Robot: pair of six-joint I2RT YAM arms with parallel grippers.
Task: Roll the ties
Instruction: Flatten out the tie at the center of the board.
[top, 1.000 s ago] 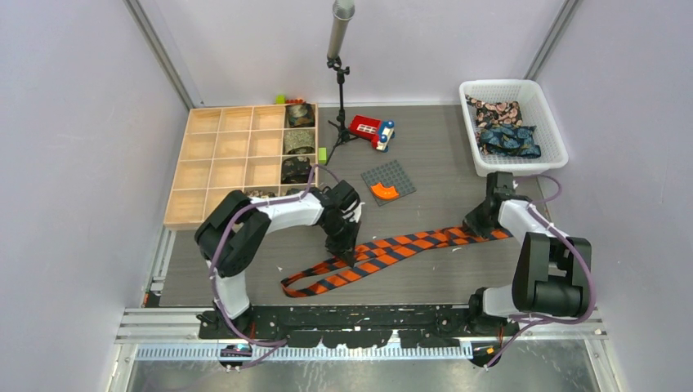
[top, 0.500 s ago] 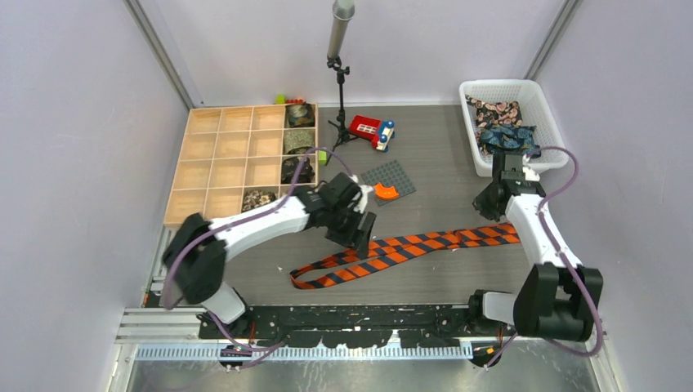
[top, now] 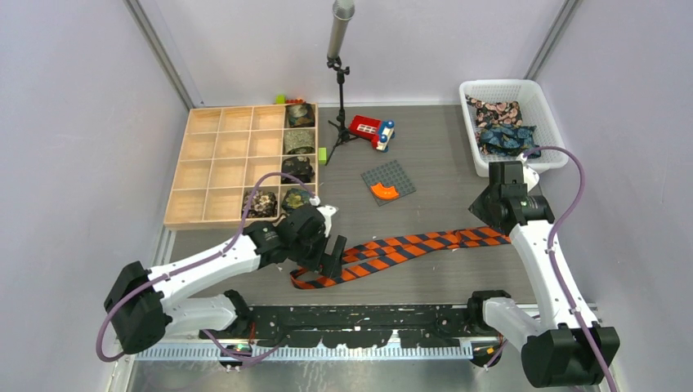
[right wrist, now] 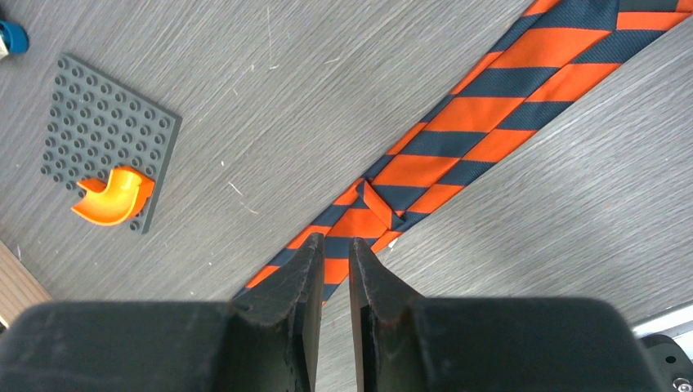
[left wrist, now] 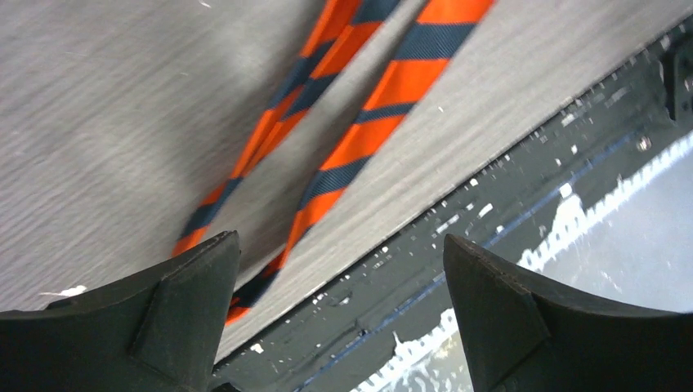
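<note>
1. The striped tie (top: pixel 409 245) (left wrist: pixel 359 147) (right wrist: pixel 490 106) is lying flat on the desk (top: pixel 441 155). It is running from near the front edge on the left toward the right side.
2. The left part of the tie is lying doubled. Two strands are running side by side and meeting in a bend close to the front edge of the desk.
3. The left pincer (top: pixel 331 257) (left wrist: pixel 340 241) is hanging over this bend with its fingers spread wide and pinching nothing. One finger is covering the bend in the left wrist view, so I cannot tell if it is touching the cloth.
4. The right pincer (top: pixel 488 212) (right wrist: pixel 336 242) is hovering above the wide right part of the tie. Its fingers are spread only a little, with a thin slit between them, and they are pinching nothing.
5. In the right wrist view the tie is showing a small fold across its middle, where the wide part is becoming narrow.
6. Five bundled cloths (top: pixel 299 140) are sitting in the tray (top: pixel 216 155) at the back left. Four are filling the right column, and one is sitting in the front compartment just beside that column.
7. More cloths (top: pixel 508 139) are lying bunched in the basket (top: pixel 498 82) at the back right.
8. The plate (top: pixel 392 173) (right wrist: pixel 98 122), with the orange piece (top: pixel 382 191) (right wrist: pixel 114 194) on it, is lying behind the striped tie, apart from it.
9. The car (top: pixel 372 131) is standing near the stand (top: pixel 339 73) at the back of the desk.
</note>
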